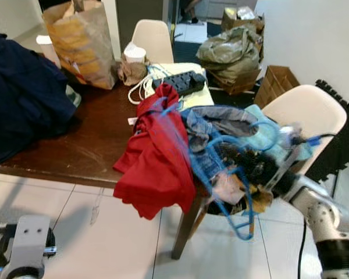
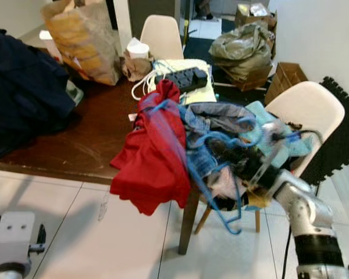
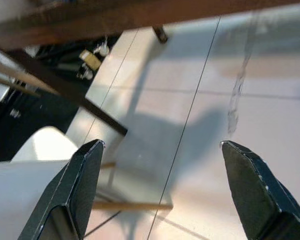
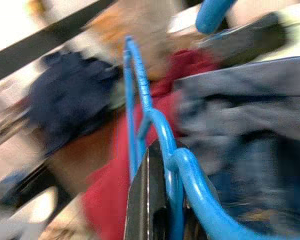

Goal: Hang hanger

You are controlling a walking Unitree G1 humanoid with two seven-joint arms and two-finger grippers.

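The right gripper (image 4: 157,200) has its fingers clamped on the blue hanger (image 4: 140,100), whose wire runs out ahead of them over the red garment (image 1: 154,157) and the clothes heaped at the tabletop (image 1: 75,145) edge. The left gripper (image 3: 160,190) hangs with fingers spread above the floor (image 3: 200,125).

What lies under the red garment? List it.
The red garment drapes over the brown table edge. Anything else beneath is covered.

Blue hanger (image 4: 155,130) glossy plastic — red shirt (image 1: 154,157) matt cloth, table (image 1: 75,145) polished dark wood, floor (image 3: 210,130) glossy tile.
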